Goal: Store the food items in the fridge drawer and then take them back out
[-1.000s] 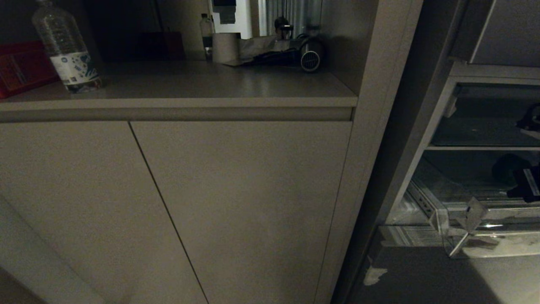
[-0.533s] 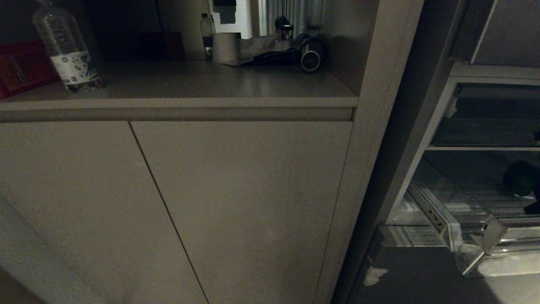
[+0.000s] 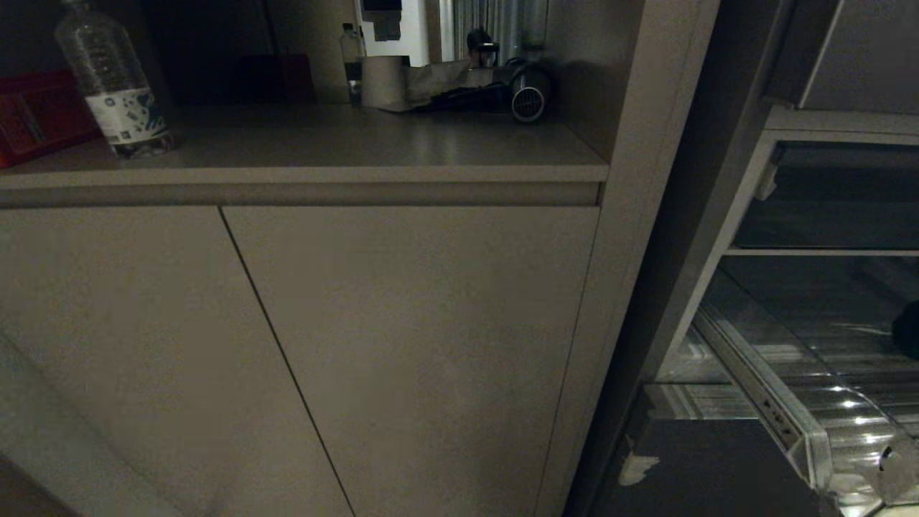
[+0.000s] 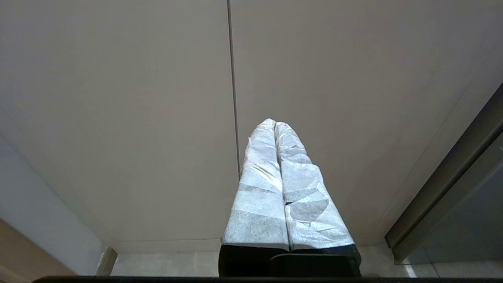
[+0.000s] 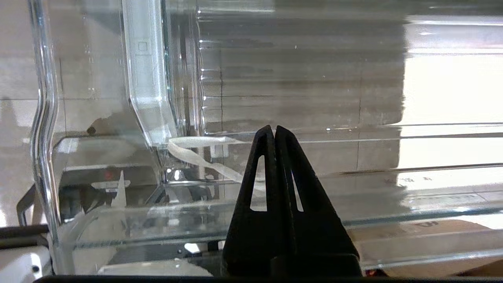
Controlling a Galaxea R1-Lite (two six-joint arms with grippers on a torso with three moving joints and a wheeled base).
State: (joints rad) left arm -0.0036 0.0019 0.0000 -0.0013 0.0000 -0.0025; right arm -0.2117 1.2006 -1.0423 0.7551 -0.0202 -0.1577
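Observation:
The fridge drawer (image 3: 793, 424), a clear plastic bin, stands pulled out at the lower right of the head view. A dark rounded piece (image 3: 909, 329), which looks like the bell pepper, lies in it at the picture's right edge. The potato is out of view. My right gripper (image 5: 274, 128) is shut with the drawer's thin white strap between its black fingers, close to the drawer's clear wall (image 5: 298, 78); it does not show in the head view. My left gripper (image 4: 274, 123), its fingers wrapped in white tape, is shut and empty, pointing at the beige cabinet doors (image 4: 157, 118).
A beige counter (image 3: 359, 147) over two cabinet doors (image 3: 402, 345) fills the left and middle. On it stand a water bottle (image 3: 115, 86), a red box (image 3: 36, 115) and a paper roll (image 3: 383, 80). A fridge shelf (image 3: 826, 251) sits above the drawer, a grey panel (image 3: 718, 467) below it.
The drawer has slid further out, toward the lower right, carrying the dark rounded piece with it. The right gripper, seen at the right edge one second ago, has left the head view.

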